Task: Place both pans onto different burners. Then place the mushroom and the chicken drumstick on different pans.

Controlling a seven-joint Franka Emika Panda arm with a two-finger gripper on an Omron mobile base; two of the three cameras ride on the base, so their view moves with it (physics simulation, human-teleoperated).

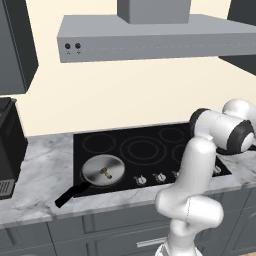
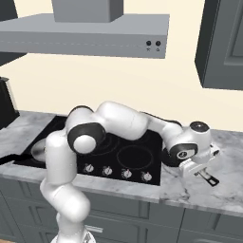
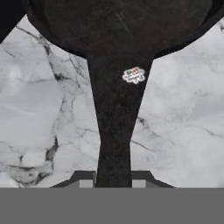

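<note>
- Gripper: you have it clamped on the handle of the dark pan, one finger tip on each side of the narrow end. In the right base view you see the hand low over the marble counter, just right of the cooktop.
- Dark pan: blackish and rough-looking. In the hand view its round body lies at the top and the handle runs straight down toward you. A small pale sticker sits on the handle's wide part. In the right base view its bowl shows at the cooktop's right edge, mostly behind the forearm; the handle end pokes out past the hand over the counter. You cannot tell whether it rests on the marble or is lifted.
- Silver pan: shiny grey, sitting on the front-left burner of the cooktop; its black stick handle points out over the counter edge to the left.
- Small tan-brown piece: lying in the middle of the silver pan; too small for you to say whether it is the mushroom or the drumstick.
- Burners: thin grey rings on black glass; the large centre ring and the rear rings are bare.
- Knobs: a row of small silver dials along the front edge of the cooktop.
- Counter: white-grey marble.
- Range hood: grey, above the cooktop.
</note>
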